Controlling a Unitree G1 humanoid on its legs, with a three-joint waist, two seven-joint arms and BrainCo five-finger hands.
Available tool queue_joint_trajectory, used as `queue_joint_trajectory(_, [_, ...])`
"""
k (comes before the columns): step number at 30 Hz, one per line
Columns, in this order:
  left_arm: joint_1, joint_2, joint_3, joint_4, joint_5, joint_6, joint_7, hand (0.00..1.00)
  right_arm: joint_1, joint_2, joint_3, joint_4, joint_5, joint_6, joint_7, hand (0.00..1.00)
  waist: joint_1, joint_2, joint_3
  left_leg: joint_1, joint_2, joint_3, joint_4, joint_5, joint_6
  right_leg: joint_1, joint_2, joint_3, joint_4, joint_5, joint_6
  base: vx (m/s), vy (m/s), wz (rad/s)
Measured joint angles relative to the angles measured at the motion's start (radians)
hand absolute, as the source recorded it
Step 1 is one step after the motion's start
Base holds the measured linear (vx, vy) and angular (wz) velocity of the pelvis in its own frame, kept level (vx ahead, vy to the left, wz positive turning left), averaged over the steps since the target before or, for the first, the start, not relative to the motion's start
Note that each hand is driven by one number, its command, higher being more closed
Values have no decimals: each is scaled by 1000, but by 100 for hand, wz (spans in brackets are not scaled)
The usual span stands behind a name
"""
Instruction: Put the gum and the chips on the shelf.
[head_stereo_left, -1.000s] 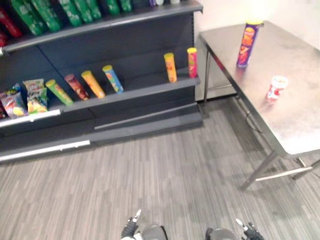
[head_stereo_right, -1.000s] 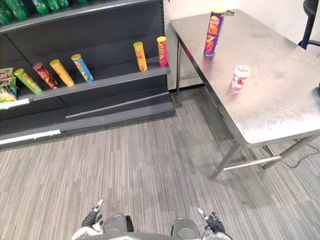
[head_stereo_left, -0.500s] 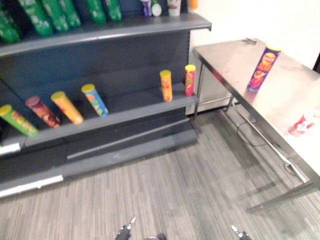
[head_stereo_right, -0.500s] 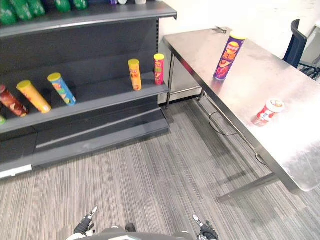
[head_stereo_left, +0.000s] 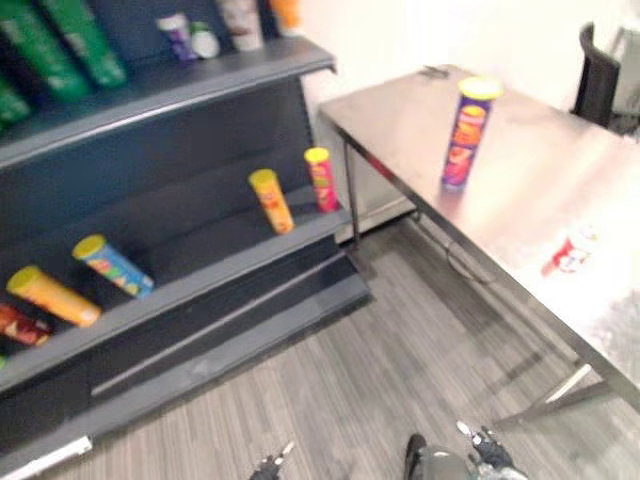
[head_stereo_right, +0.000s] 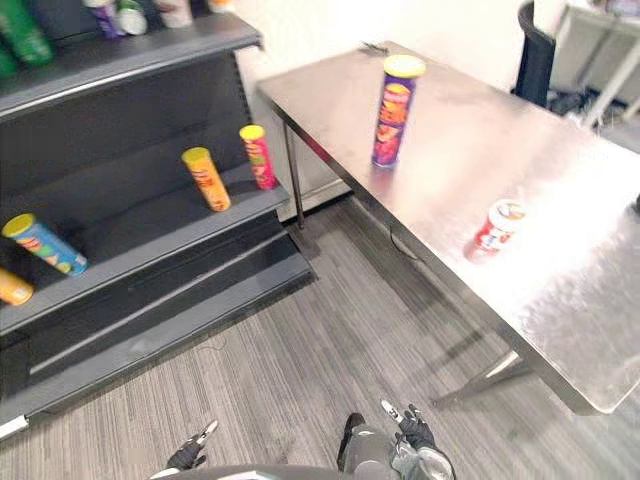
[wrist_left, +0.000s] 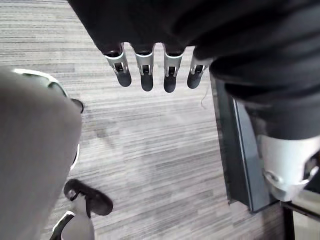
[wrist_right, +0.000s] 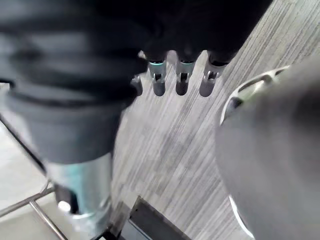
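Progress is standing at nothing done, as I judge it; the chips can (head_stereo_right: 397, 110), purple with a yellow lid, is standing upright on the steel table (head_stereo_right: 570, 300); the gum tub (head_stereo_right: 497, 225), red with a white top, is sitting on the same table nearer the robot, well apart from the can; neither is sitting on the shelf (head_stereo_right: 150, 225) yet, so both pick-ups and both placings are lying ahead.

The left hand (wrist_left: 146, 75) is hanging over the striped floor (head_stereo_right: 300, 380) with fingers straight and relaxed, holding nothing; the right hand (wrist_right: 181, 82) is hanging the same way, nothing in it; both are showing at the bottom edge of the eye views, well short of the table.

The shelf's middle board is already carrying a yellow can (head_stereo_right: 205, 178) and a red can (head_stereo_right: 258, 157) near its table end and a tilted blue can (head_stereo_right: 45, 243) further along, with bare board between them that is looking roomy enough.

An orange can (head_stereo_right: 10, 287) is being cut off by the picture's edge; the table's near corner is being cropped only in the left eye view; the small tubs (head_stereo_right: 130, 15) up top are too small to identify; whether the gum tub is standing straight or leaning is hard to tell.
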Motion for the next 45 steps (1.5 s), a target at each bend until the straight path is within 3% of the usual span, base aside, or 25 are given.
queue_joint_trajectory(2, [-5, -3, 0, -1, 0, 0, -6, 0, 2, 0, 2, -1, -1, 2, 0, 0, -7, -12, 12, 17, 14, -2, 0, -4, -6, 6, 14, -4, 8, -50, -3, 47, -135, -12])
queue_joint_trajectory(4, [-8, 4, 12, -7, 0, 1, -17, 0, 6, 6, -2, -4, 0, 4, 2, 0, -12, -21, 12, 29, 21, 8, -2, -5, -7, 13, -37, -107, 65, -119, -14, 35, -66, -6])
queue_joint_trajectory(7, [-14, 2, 23, -9, 0, 8, -22, 0, 6, 7, -3, -5, 8, 3, 3, 0, -17, -26, 18, 30, 39, 55, 9, -21, 5, 6, -25, -131, 76, -140, -20, 7, -63, -11])
queue_joint_trajectory(8, [-18, 5, 36, -14, -1, 15, -22, 0, 6, 10, -2, -3, 26, 4, 2, 0, -11, -35, 21, 3, 52, 76, 94, -19, -9, 3, -26, -126, 74, -144, -22, 31, -71, -40])
queue_joint_trajectory(9, [-26, 14, 53, -20, -11, 16, -17, 0, 8, 12, -1, 0, 41, 5, 3, 0, -14, -44, 25, -83, 100, 75, 334, 1, -35, 24, -32, -110, 49, -143, -21, 57, -94, -53])
queue_joint_trajectory(10, [-24, 13, 53, -25, -15, 16, -15, 0, 11, 7, 1, -1, 44, 4, 3, 0, -14, -38, 28, -109, 124, 67, 429, 15, -39, 38, -27, -98, 44, -142, -20, 122, -90, -77])
queue_joint_trajectory(11, [-17, 4, 58, -36, -18, 16, -9, 0, 15, -3, 2, -2, 47, 5, 2, 0, -13, -27, 32, -133, 159, 45, 564, 53, -44, 61, -9, -64, 44, -142, -19, 165, -55, -119])
queue_joint_trajectory(13, [6, -13, 64, -48, -44, 11, 2, 0, 26, -17, 21, -4, 70, 4, 2, 0, -7, 2, 33, -159, 198, 3, 746, 191, -19, 103, 42, 44, 41, -152, -37, 206, 3, -164])
queue_joint_trajectory(14, [17, -31, 75, -49, -51, 9, 4, 0, 29, -32, 16, -5, 71, 4, 3, 0, -4, 15, 27, -197, 197, -45, 852, 184, -28, 111, 71, 127, 35, -154, -40, 254, 82, -189])
queue_joint_trajectory(15, [14, -38, 100, -58, -51, 2, 5, 0, 30, -32, -1, 1, 71, 7, 2, 0, -3, 17, 28, -252, 188, -64, 928, 89, -21, 114, 94, 197, 30, -154, -40, 243, 102, -180])
queue_joint_trajectory(16, [14, -34, 106, -62, -51, -3, 4, 0, 36, -32, -10, 6, 71, 10, 0, 0, -1, 17, 28, -276, 183, -67, 946, 51, -17, 125, 105, 225, 22, -154, -40, 289, 105, -154])
queue_joint_trajectory(18, [19, -33, 123, -89, -58, -12, -1, 0, 83, -38, -78, 28, 72, 18, -2, 0, 14, -2, 38, -338, 146, -78, 881, -24, 2, 186, 111, 317, 2, -156, -42, 232, 87, -127])
queue_joint_trajectory(19, [22, -33, 127, -94, -59, -15, -2, 0, 92, -42, -92, 38, 72, 19, -5, 0, 15, -6, 37, -351, 140, -89, 841, -28, 10, 199, 112, 340, -2, -159, -43, 221, 132, -120])
queue_joint_trajectory(22, [25, -33, 134, -99, -59, -22, -2, 0, 105, -50, -158, 43, 72, 23, -9, 0, 14, -9, 36, -386, 115, -231, 512, -24, 8, 225, 120, 469, -4, -179, -10, 298, 245, -132])
queue_joint_trajectory(23, [25, -32, 135, -97, -56, -22, -2, 0, 107, -51, -184, 44, 71, 24, -10, 0, 13, -11, 35, -375, 94, -313, 356, -7, 0, 228, 120, 516, -2, -188, 7, 237, 244, -100])
queue_joint_trajectory(25, [25, -32, 135, -94, -56, -21, -3, 0, 112, -54, -232, 47, 71, 24, -9, 0, 11, -11, 33, -365, 74, -411, 212, 29, -8, 230, 112, 577, 5, -208, 44, 327, 368, -95])
queue_joint_trajectory(27, [26, -33, 124, -84, -53, -22, -4, 0, 127, -61, -259, 48, 70, 24, -8, 0, 12, 0, 26, -333, 59, -408, 120, 102, -33, 231, 106, 626, 13, -223, 75, 342, 444, -89])
queue_joint_trajectory(28, [24, -20, 116, -76, -52, -21, -5, 0, 118, -51, -282, 62, 70, 25, -10, 0, 12, -15, 14, -306, 38, -377, 96, 145, -70, 232, 80, 658, 17, -234, 99, 322, 460, -84])
queue_joint_trajectory(30, [31, 25, 68, -72, -11, -21, -3, 0, 117, -9, -294, 89, 61, 28, -1, 0, 12, -56, -22, -278, 0, -290, 64, 123, -31, 231, 19, 657, -72, -159, 170, 312, 471, -93])
queue_joint_trajectory(32, [28, 48, 38, -56, 0, -20, -3, 0, 100, 18, -313, 97, 60, 35, -2, 0, 13, -80, -42, -278, -19, -224, 63, 108, -10, 231, -15, 661, -154, -80, 194, 197, 340, -99])
queue_joint_trajectory(33, [21, 51, 17, -52, 1, -20, -1, 0, 83, 19, -313, 109, 59, 36, -4, 0, 11, -78, -41, -274, -25, -188, 63, 100, 3, 229, -26, 659, -196, -20, 203, 140, 289, -88])
queue_joint_trajectory(35, [17, 55, -2, -46, 13, -20, 0, 0, 77, 19, -316, 117, 57, 36, -14, 0, 13, -73, -39, -260, -41, -160, 61, 100, 4, 231, -47, 629, -232, 37, 201, 67, 219, -65])
queue_joint_trajectory(39, [13, 53, -31, -46, 41, -21, 9, 0, 80, 21, -363, 119, 19, 36, -42, 0, 13, -56, -44, -228, -81, -161, 28, 100, 5, 237, -84, 556, -248, 55, 205, 22, 93, -22])
queue_joint_trajectory(45, [18, 44, -41, -36, 60, -20, 16, 0, 79, 16, -395, 122, 18, 36, -44, 0, 16, -21, -56, -192, -78, -170, -64, 118, 28, 252, -68, 483, -301, 54, 203, -44, -65, -5])
